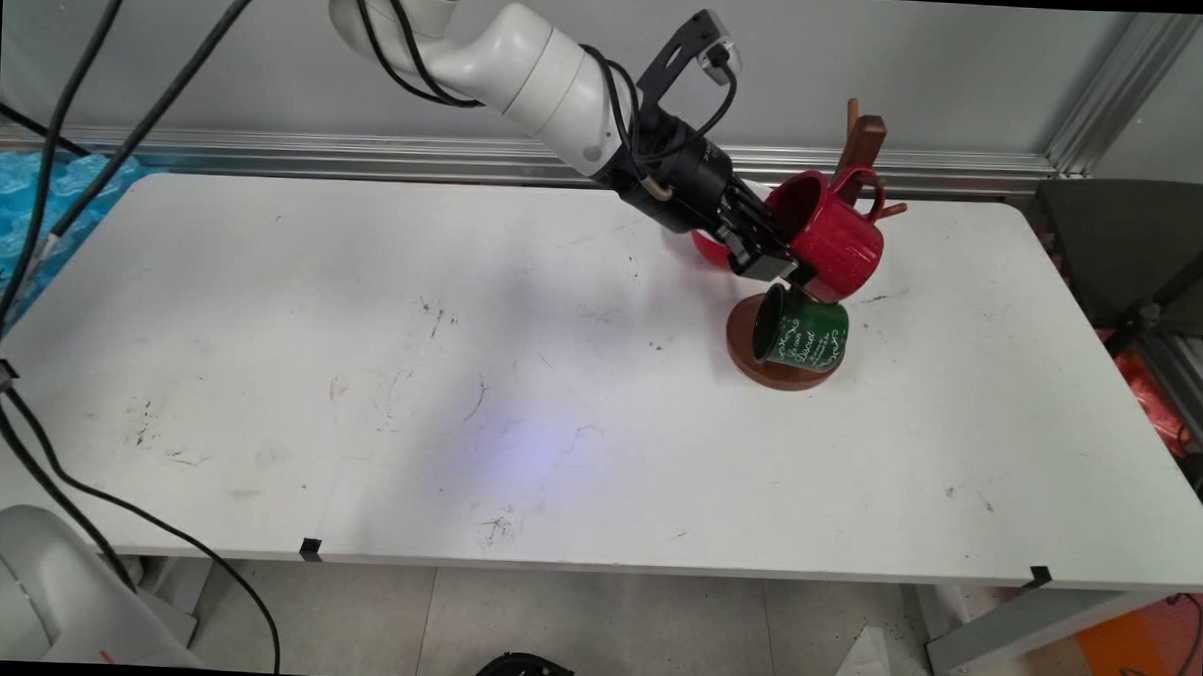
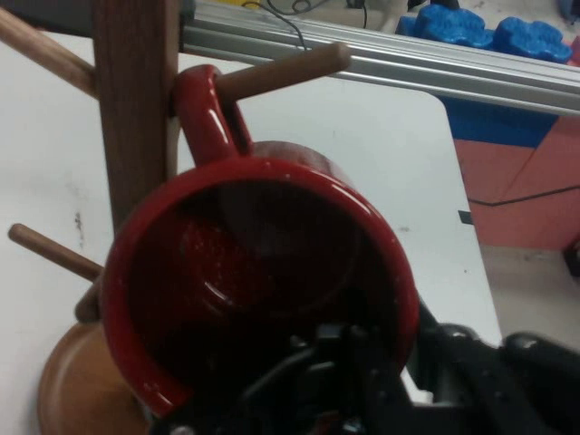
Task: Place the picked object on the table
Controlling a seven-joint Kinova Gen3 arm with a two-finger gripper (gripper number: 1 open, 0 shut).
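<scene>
Red mug (image 1: 833,238) is hanging tilted at the mug tree (image 1: 861,147), mouth facing the gripper (image 1: 776,265). In the hand view the red mug (image 2: 263,281) has its handle (image 2: 207,113) looped over a wooden peg (image 2: 285,72) sticking out from the upright post (image 2: 136,100), so the peg is passing through the handle loop. Gripper (image 2: 349,362) is sitting at the mug's lower rim: one of the fingers is reaching inside the mouth, the other is lying outside the wall, so the fingers are pinching the rim and closed down to about the wall's thickness.

Green mug (image 1: 800,331) with white lettering is hanging on its side from the tree, above the round brown base (image 1: 761,369), just below the red mug, mouth pointing left. Base is also showing at the hand view's bottom left (image 2: 82,390). Another red object (image 1: 707,248) is peeking out behind the gripper, mostly hidden; can't tell what it is.

Tree is standing on the white bench (image 1: 460,373), right of centre, near the back edge. Arm (image 1: 531,65) is coming in from upper left with black cables (image 1: 77,160) hanging off it. Aluminium rail (image 1: 368,155) is running along the wall behind the bench.
</scene>
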